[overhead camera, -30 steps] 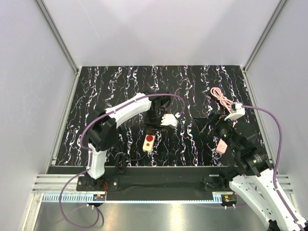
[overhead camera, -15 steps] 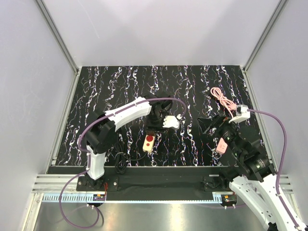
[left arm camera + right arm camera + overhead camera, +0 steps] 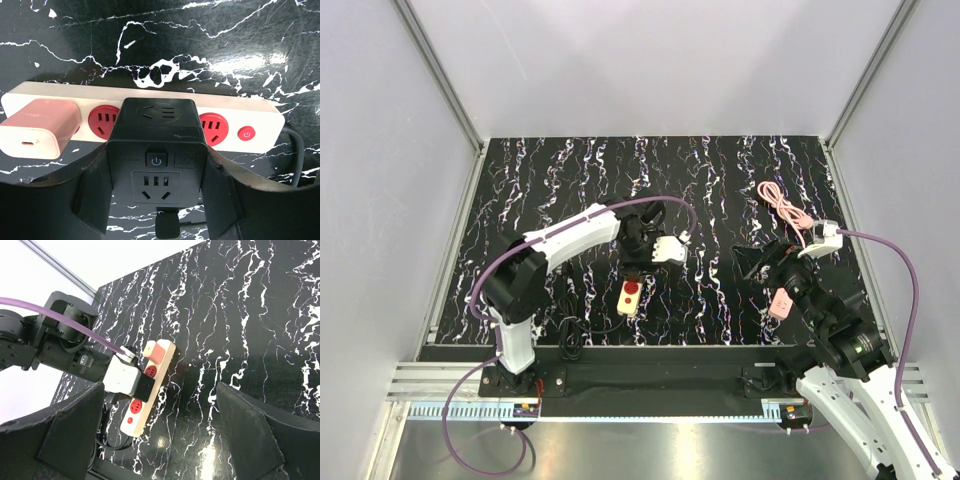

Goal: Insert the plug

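Observation:
The plug [image 3: 157, 150], a black boxy adapter with a power button and a socket on its face, is held between my left gripper's [image 3: 157, 197] fingers [image 3: 92, 192]. It sits against the middle of the cream power strip [image 3: 260, 120], between two red sockets; I cannot tell whether its prongs are in. In the right wrist view the plug [image 3: 147, 386] lies on the strip [image 3: 136, 419] under the left wrist. In the top view the left gripper [image 3: 642, 264] covers the strip's [image 3: 630, 298] far half. My right gripper [image 3: 760, 262] is open and empty, well to the right.
A pink and white charger [image 3: 37, 127] fills the strip's end socket. A red switch [image 3: 245, 133] sits at the other end. The strip's black cord [image 3: 575, 335] loops near the front edge. A coiled pink cable [image 3: 782, 205] lies at the back right.
The left wrist has barely moved over the strip, still holding the plug. The right arm has barely moved.

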Tool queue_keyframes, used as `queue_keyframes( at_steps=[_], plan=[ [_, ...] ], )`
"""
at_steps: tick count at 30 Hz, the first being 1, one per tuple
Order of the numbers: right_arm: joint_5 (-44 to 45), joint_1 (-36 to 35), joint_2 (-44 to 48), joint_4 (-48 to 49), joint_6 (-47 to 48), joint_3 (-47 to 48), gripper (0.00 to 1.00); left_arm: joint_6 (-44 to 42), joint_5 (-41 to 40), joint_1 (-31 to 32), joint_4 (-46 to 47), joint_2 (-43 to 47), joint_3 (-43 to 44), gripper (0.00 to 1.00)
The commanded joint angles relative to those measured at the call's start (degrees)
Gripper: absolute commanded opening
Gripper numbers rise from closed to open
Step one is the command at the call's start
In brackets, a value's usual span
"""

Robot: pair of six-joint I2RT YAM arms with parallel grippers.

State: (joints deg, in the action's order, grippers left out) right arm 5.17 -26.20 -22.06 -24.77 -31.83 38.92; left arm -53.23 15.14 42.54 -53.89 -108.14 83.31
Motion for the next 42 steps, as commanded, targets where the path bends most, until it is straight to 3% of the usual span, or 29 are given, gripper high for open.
queue_keyframes(
  at_steps=[1, 6, 8, 10, 14, 17, 19, 23, 24, 37, 42],
  plan=[
    [1.60, 0.18, -0.17, 0.61, -0.07, 1.07, 1.00, 1.12, 2.61, -1.50, 3.44, -9.11, -5.44, 0.00],
    [1.60, 0.18, -0.17, 0.60, -0.16, 0.81, 1.00, 1.64, 3.85, -1.32, 3.44, -9.64, -4.12, 0.00],
    [1.42, 0.27, -0.26, 0.52, -0.07, 1.16, 1.00, 2.34, 2.63, -1.24, 3.35, -9.11, -4.03, 0.11],
    [1.25, 0.18, -0.52, 0.60, -0.16, 1.69, 1.00, 2.52, 1.66, -1.24, 3.00, -7.36, -3.68, 0.33],
    [-0.24, 0.18, -1.49, 0.52, -0.86, 2.92, 1.00, 2.78, -0.19, -1.24, 1.78, -3.41, -1.67, 0.44],
    [-1.82, 0.18, -2.28, 0.34, -1.03, 3.71, 1.00, 2.87, 0.33, -1.41, -0.07, -2.26, 1.75, 0.47],
    [-2.27, 0.27, -2.72, -0.18, -1.39, 4.50, 1.00, 2.87, 1.12, -1.59, -1.13, -1.55, 3.26, 0.62],
    [-2.10, 0.18, -3.51, -2.12, -1.91, 5.64, 1.00, 2.61, 0.95, -1.76, -2.18, 0.12, 5.90, 0.71],
    [-2.09, 0.18, -3.60, -2.47, -2.00, 6.25, 1.00, 2.61, 0.95, -1.85, -2.53, 0.29, 7.03, 0.99],
    [-1.92, 0.18, -8.25, -7.12, -3.14, 11.18, 1.00, 3.92, 0.24, -2.73, -4.30, 7.49, 9.59, 0.99],
    [-2.35, 0.27, -14.74, -11.08, -3.15, 16.09, 1.00, 20.60, 0.51, -6.68, 1.57, 13.29, 11.62, 0.99]
  ],
)
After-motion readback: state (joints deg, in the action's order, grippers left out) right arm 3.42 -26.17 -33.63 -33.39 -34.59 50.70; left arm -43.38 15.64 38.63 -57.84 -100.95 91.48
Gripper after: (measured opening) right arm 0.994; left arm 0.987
